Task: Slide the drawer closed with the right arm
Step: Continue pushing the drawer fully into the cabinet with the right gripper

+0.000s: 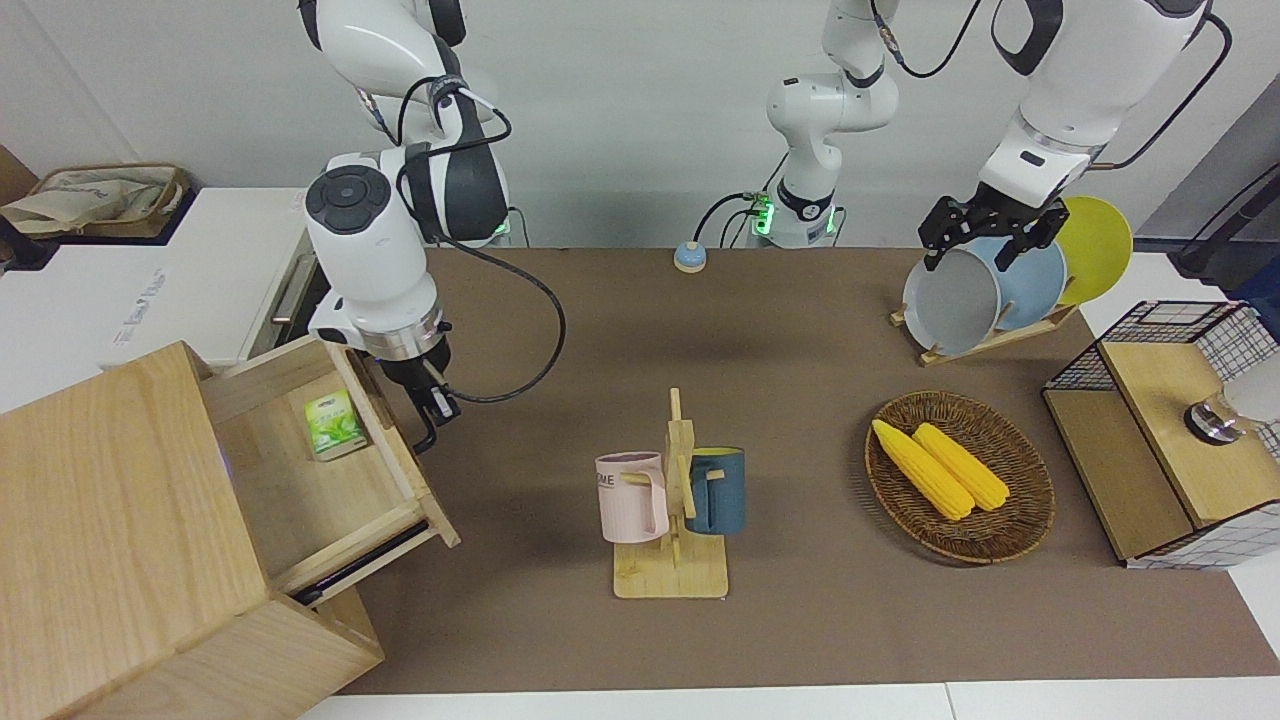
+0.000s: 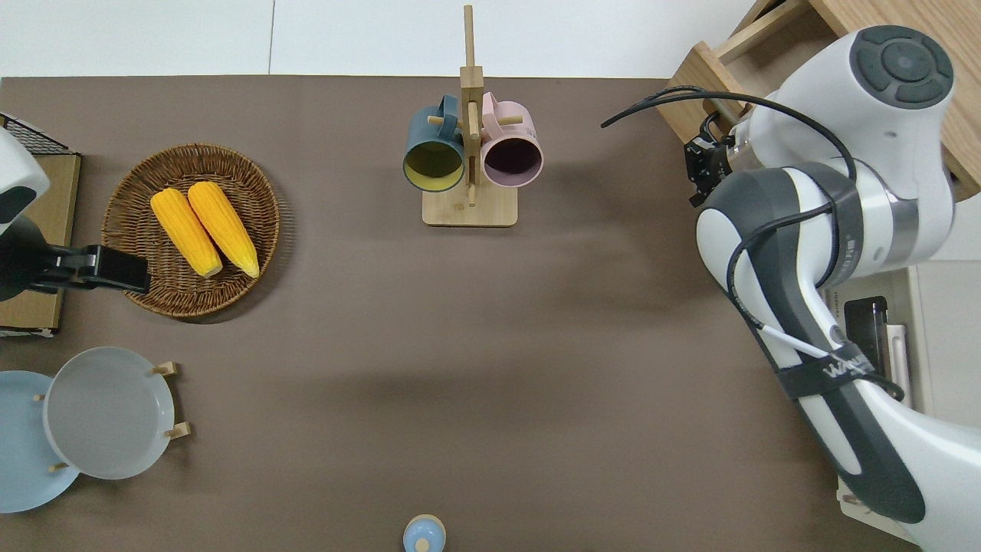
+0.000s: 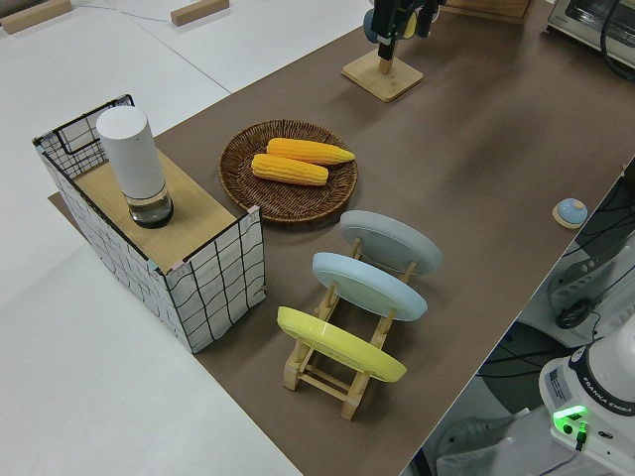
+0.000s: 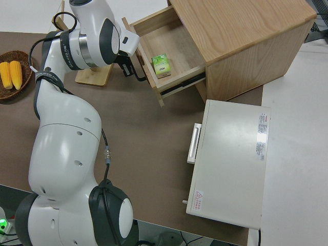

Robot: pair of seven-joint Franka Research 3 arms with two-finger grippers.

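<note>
While I watch from the front camera, the drawer [image 1: 320, 470] stands pulled well out of the cabinet [image 1: 110, 540] at the right arm's end of the table [image 1: 800, 620]. Its wooden front panel faces the table's middle, and a small green box [image 1: 335, 424] lies on the drawer floor, toward the end nearer the robots.

My right arm [image 1: 375, 250] reaches down to that front panel, and its gripper [image 1: 432, 405] sits at the black bar handle [image 4: 139, 77], just in front of the panel. From the right side camera the fingers appear right against the handle, but I cannot tell whether they are spread or pressed together, nor whether they truly grip the bar.

My left arm [image 1: 1050, 110] is parked; its gripper [image 1: 990, 235] stands wide open.

Elsewhere on the table I see a mug stand [image 1: 675, 540] with a pink mug [image 1: 632, 497] and a blue mug [image 1: 716, 490] hanging on it, a wicker basket [image 1: 1020, 500] holding two corn cobs [image 1: 940, 468], a rack of plates [image 1: 985, 290], and a wire-mesh box [image 1: 1160, 440] at the left arm's end. A white appliance [image 4: 228, 164] sits beside the cabinet, nearer the robots.
</note>
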